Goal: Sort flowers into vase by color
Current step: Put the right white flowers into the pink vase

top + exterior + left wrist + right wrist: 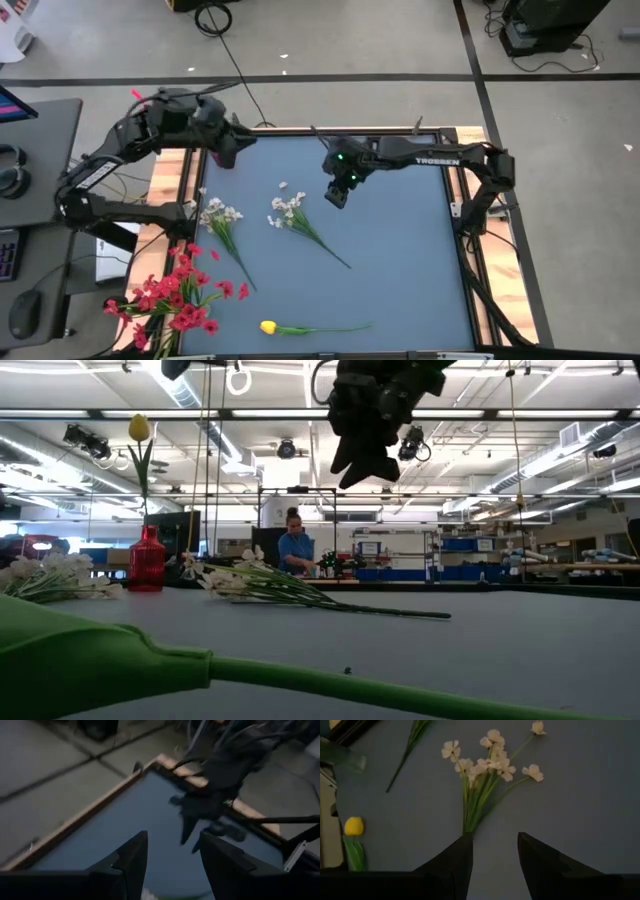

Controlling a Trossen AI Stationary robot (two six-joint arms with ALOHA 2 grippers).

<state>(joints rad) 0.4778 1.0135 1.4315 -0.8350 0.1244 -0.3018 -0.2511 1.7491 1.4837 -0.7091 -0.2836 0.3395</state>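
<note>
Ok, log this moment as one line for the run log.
left gripper: open, raised, empty | right gripper: open above white spray | vase: one yellow tulip

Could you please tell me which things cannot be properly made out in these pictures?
- High view: the vase does not show; the left arm probably covers it.
- High view: the red flowers are cut off by the bottom edge.
- Low view: the lying tulip shows only its stem and a leaf; the left edge cuts off its bloom.
- Low view: the red flowers are out of frame.
</note>
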